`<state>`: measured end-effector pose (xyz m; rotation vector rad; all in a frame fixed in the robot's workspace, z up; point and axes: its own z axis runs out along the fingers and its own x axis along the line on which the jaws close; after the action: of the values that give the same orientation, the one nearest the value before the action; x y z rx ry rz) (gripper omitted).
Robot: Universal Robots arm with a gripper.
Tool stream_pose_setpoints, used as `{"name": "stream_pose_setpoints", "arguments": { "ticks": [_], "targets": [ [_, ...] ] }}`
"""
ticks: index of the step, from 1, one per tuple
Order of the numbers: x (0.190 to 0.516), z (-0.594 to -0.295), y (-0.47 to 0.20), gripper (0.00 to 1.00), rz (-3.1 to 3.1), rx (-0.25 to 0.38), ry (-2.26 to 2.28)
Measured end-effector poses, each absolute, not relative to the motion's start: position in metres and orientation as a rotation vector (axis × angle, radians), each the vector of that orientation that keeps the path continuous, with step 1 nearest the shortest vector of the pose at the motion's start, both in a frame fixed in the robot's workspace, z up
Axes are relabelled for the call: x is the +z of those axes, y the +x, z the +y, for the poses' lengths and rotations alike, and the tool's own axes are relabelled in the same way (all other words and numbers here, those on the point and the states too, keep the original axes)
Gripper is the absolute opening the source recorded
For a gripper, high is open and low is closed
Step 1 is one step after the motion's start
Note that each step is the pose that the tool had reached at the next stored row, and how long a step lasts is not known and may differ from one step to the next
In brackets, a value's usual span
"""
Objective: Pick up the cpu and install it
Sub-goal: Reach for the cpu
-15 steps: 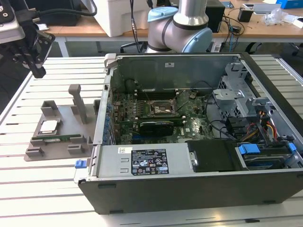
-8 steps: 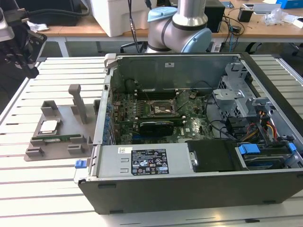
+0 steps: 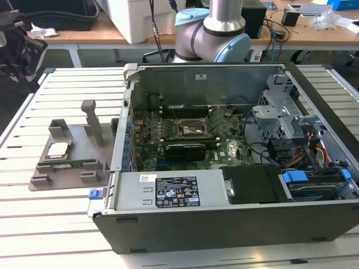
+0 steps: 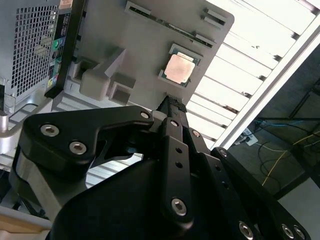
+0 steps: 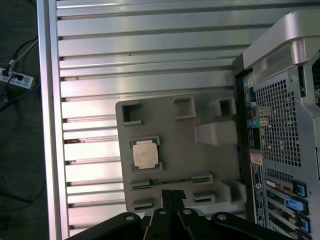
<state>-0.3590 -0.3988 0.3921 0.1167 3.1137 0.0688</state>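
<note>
Table: slatted metal table (image 5: 140, 50) spreads beneath the gripper (image 5: 173, 192).
Case: open desktop computer case (image 5: 280, 125) stands off to 1 side of the gripper, its perforated rear panel next to the holder.
Holder: grey moulded holder (image 5: 200, 160) lies below the fingertips, on the table.
Gripper: its 2 black fingers are pressed together with nothing between them, over the holder's edge.
Cpu: silvery square cpu (image 5: 145, 153) sits flat in 1 recess of the holder, a little ahead of the fingertips and apart from them.

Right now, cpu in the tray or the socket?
In the tray: the cpu lies flat in its recess, outside the case.
</note>
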Motion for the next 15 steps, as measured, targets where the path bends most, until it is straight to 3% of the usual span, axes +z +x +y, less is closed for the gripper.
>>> {"name": "stream_pose_setpoints", "arguments": {
  "ticks": [15],
  "targets": [
    [0.391,-0.399,-0.397,0.11,3.114,0.069,0.116]
  ]
}}
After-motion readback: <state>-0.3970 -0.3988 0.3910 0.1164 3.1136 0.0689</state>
